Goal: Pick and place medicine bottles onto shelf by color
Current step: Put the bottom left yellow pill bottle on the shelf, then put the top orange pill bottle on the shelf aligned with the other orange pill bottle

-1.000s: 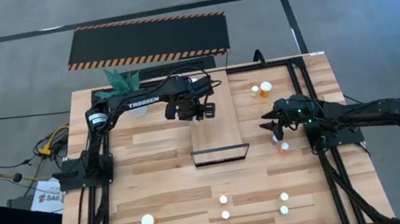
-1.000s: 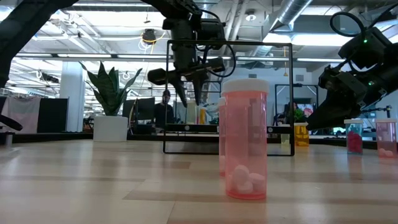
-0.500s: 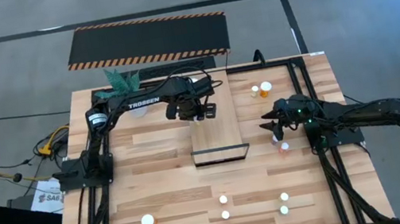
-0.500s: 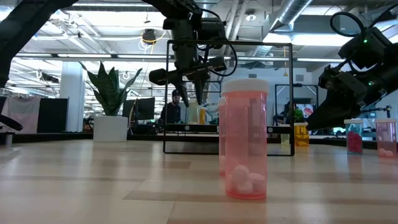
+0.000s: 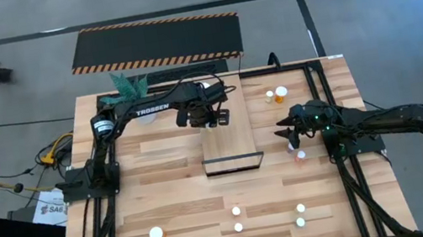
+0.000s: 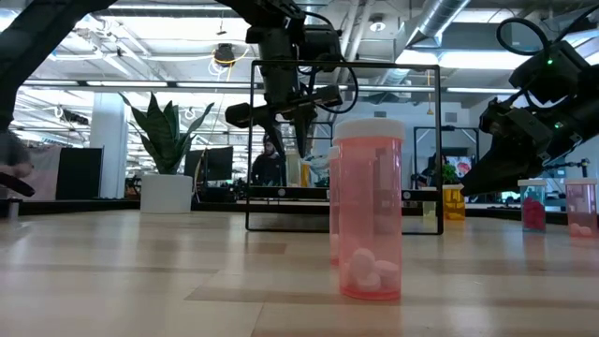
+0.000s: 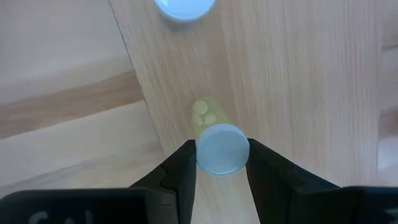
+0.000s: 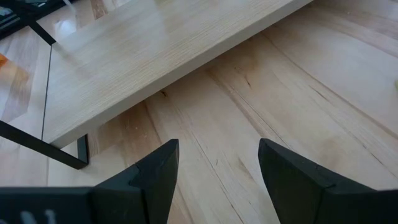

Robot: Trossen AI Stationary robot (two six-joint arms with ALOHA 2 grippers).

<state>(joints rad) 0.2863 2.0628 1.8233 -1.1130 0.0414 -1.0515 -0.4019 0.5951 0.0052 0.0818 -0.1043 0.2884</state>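
Note:
My left gripper is over the far end of the light-wood shelf, shut on a small pale yellow bottle with a white cap. Another white cap shows farther along the shelf. My right gripper is open and empty, low over the table just right of the shelf. Two bottles stand close by it, and two more stand at the far right. Several bottles stand upright near the table's front edge. My left gripper pinches the pale bottle at its white cap between its two fingers, one on each side. The fingers come from above, pointing down. The bottle is upright over the shelf board; I cannot tell whether its bottom rests on the board.
A white pot with a green plant stands at the table's far left. A black mat with striped edges lies beyond the far edge. Black frame rails run along the right side. A pink bottle fills the low view's foreground.

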